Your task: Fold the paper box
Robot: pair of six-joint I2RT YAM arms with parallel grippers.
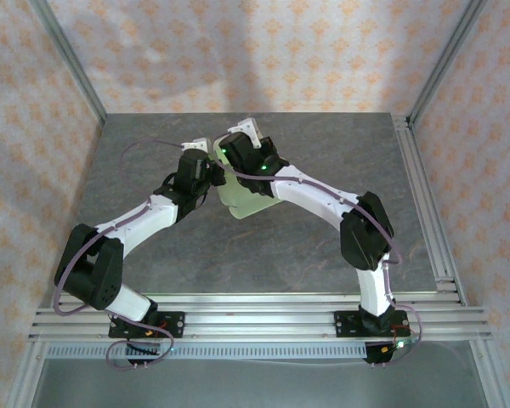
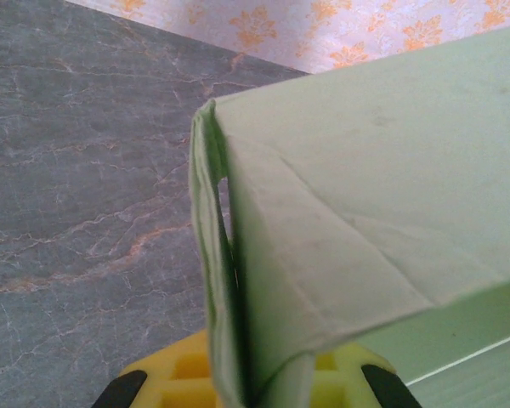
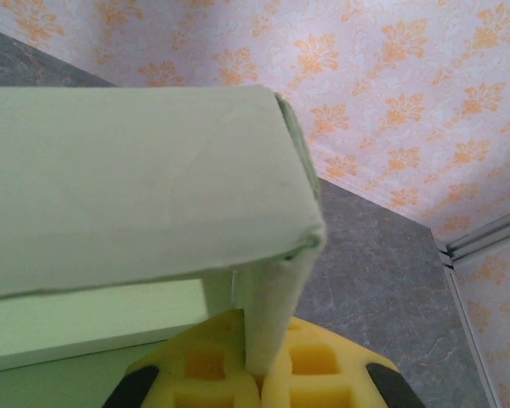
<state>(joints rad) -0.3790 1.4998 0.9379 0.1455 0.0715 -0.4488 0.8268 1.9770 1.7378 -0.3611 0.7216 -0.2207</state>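
Pale light-green thin card makes up the paper box (image 1: 248,201), partly folded and held up over the middle of the grey stone-patterned table (image 1: 323,246), between the two arms. On its left side, the left gripper (image 1: 206,172) meets it. From the left wrist, the yellow foam pads (image 2: 183,378) of that gripper (image 2: 253,389) are closed on a doubled, creased corner wall of the box (image 2: 365,170). On the right, the right gripper (image 1: 238,158) reaches over the card. In the right wrist view its yellow pads (image 3: 323,370) pinch a narrow upright wall of the box (image 3: 127,187), whose broad panel spreads leftward above them. Pink wallpaper with orange floral print (image 3: 391,85) stands behind.
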